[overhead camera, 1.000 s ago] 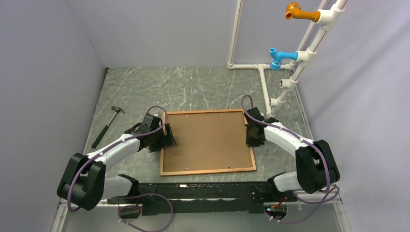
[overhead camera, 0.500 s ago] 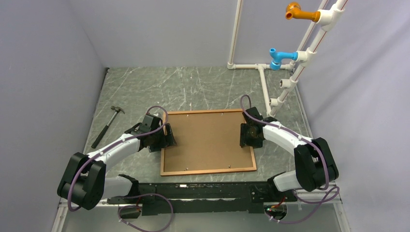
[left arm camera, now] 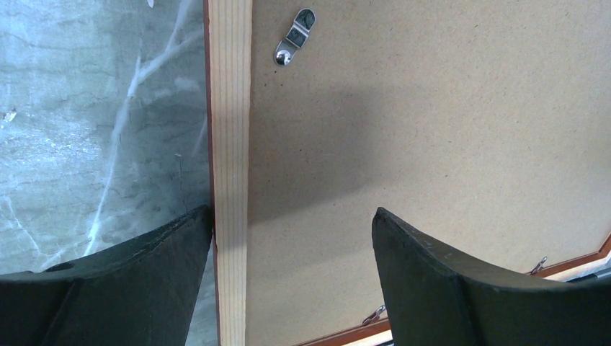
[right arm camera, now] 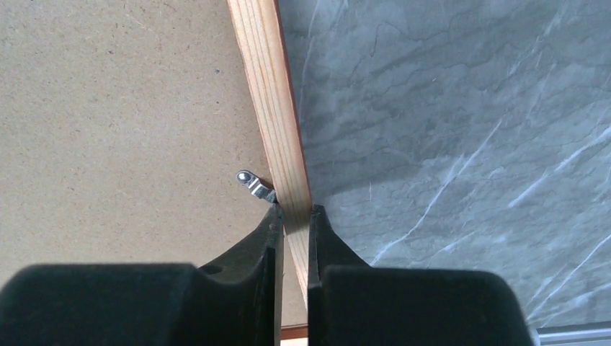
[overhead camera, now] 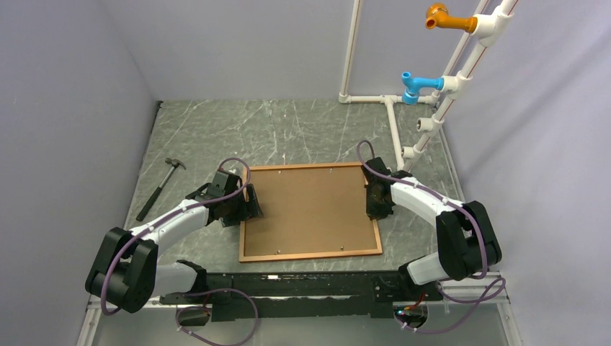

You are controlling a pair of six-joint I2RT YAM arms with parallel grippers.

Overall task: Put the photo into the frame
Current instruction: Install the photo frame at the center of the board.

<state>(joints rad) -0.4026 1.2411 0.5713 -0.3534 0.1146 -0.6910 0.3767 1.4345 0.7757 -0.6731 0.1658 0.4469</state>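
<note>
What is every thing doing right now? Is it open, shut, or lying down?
Frame: lying back up on the table.
Brown board: sitting inside the frame.
Left gripper: wide open, a finger on each side of the frame's left rail.
Right gripper: nearly shut, tips at the frame's right rail.
Right clip: pointing toward the rail, beside those tips.
Left clip: turned along the board, off the rail.
Hammer: lying flat, nothing touching it.
</note>
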